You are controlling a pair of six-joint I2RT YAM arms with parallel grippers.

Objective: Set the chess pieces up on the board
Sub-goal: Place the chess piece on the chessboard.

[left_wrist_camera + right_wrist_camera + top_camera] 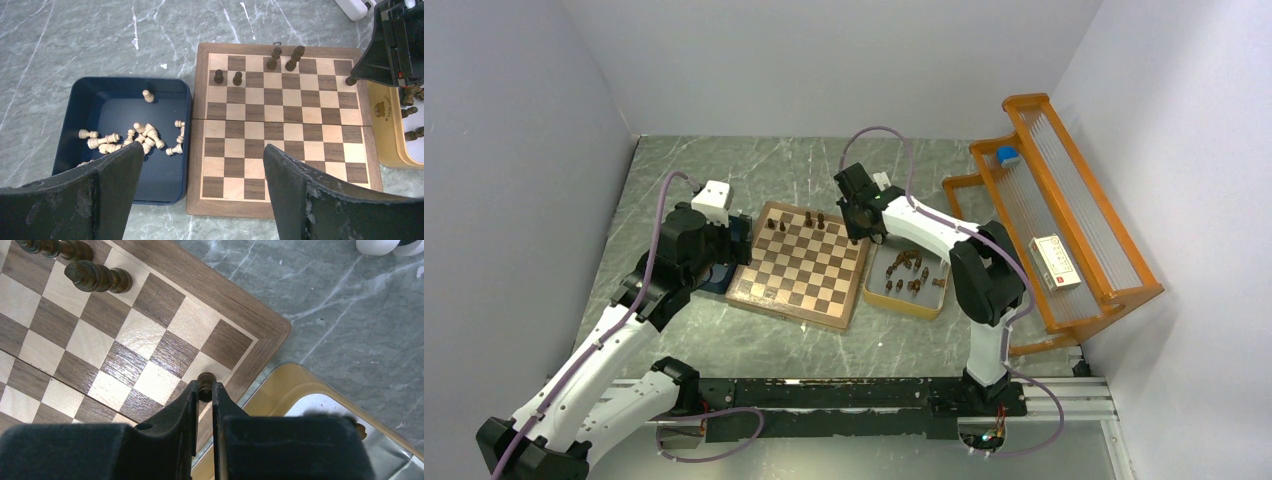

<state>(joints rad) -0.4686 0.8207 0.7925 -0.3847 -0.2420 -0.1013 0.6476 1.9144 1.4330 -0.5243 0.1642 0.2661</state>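
My right gripper (204, 390) is pinched narrow on the head of one dark chess piece (205, 381). It sits low in the middle of the right wrist frame, over a light edge square of the board (145, 330) near its corner, just beside the yellow tray (280, 382). My left gripper (202, 155) hangs wide and empty at the bottom of its frame. I judge the piece light, stiff and smooth, slim enough to topple, so it is best gripped squarely just under the rounded head, with a gentle squeeze.
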